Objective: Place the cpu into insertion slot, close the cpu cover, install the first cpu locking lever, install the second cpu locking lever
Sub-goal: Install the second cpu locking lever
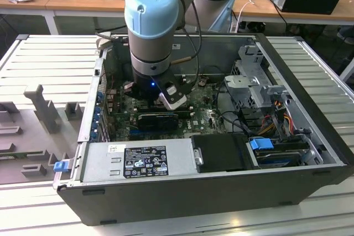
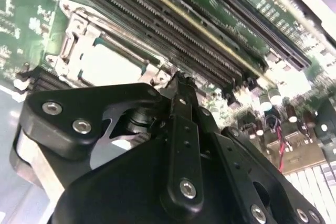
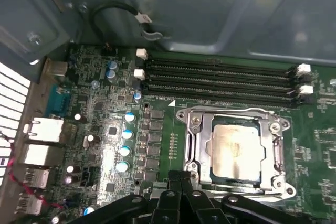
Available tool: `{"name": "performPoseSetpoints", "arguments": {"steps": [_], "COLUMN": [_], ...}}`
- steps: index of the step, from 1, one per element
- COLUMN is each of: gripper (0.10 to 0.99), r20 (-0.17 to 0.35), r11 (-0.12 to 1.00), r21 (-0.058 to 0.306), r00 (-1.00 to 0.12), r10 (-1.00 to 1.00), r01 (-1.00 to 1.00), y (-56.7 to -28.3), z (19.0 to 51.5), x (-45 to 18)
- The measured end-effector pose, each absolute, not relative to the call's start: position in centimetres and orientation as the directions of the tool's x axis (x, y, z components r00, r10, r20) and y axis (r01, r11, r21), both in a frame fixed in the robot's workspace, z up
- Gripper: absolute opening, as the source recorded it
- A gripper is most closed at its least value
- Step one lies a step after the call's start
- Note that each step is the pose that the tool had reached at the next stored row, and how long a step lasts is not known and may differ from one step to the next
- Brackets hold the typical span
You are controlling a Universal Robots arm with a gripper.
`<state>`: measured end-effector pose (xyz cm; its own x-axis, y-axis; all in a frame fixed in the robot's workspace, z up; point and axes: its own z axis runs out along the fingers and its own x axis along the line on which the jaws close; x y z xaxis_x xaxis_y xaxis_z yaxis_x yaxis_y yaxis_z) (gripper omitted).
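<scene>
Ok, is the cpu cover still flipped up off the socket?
No, in the first wrist view the cpu cover lies flat, framing the cpu seated in the insertion slot.

You see a grey arm [image 1: 149,42] with a light-blue cap, and a black gripper [image 2: 178,85] with silver screws.

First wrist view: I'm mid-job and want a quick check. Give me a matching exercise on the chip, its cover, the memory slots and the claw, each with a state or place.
Things:
1. pale silver-beige square cpu
2. thin silvery metal cpu cover frame
3. long black memory slots
4. black claw

States or places:
A. lying flat around the chip
B. empty, no modules in them
C. seated, top showing through the square cut-out
D. tips close by the cover's edge

Pairs: 1-C, 2-A, 3-B, 4-D
</scene>
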<state>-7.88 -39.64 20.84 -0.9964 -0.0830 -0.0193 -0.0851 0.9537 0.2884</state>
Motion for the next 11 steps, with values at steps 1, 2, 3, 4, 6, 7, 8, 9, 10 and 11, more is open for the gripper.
{"name": "performPoseSetpoints", "arguments": {"steps": [1,2,3,4,6,7,8,9,10,11], "gripper": [0.106,0.106,0.106,0.106,0.106,0.106,0.106,0.106,0.106,0.106], "r20": [-0.019,-0.019,-0.019,-0.019,-0.019,-0.019,-0.019,-0.019,-0.019,-0.019], "r11": [0.954,0.954,0.954,0.954,0.954,0.954,0.954,0.954,0.954,0.954], "r21": [0.288,0.288,0.288,0.288,0.288,0.288,0.288,0.288,0.288,0.288], "r00": [-0.996,-0.996,-0.996,-0.996,-0.996,-0.996,-0.996,-0.996,-0.996,-0.996], "r10": [-0.083,-0.083,-0.083,-0.083,-0.083,-0.083,-0.083,-0.083,-0.083,-0.083], "r01": [-0.085,-0.085,-0.085,-0.085,-0.085,-0.085,-0.085,-0.085,-0.085,-0.085], "y": [-39.6,-39.6,-39.6,-39.6,-39.6,-39.6,-39.6,-39.6,-39.6,-39.6], "z": [21.2,21.6,22.0,22.3,22.9,23.2,23.4,23.6,23.6,23.6], "x": [-7.9,-7.9,-7.9,-7.9,-7.9,-7.9,-7.9,-7.9,-7.9,-7.9]}}
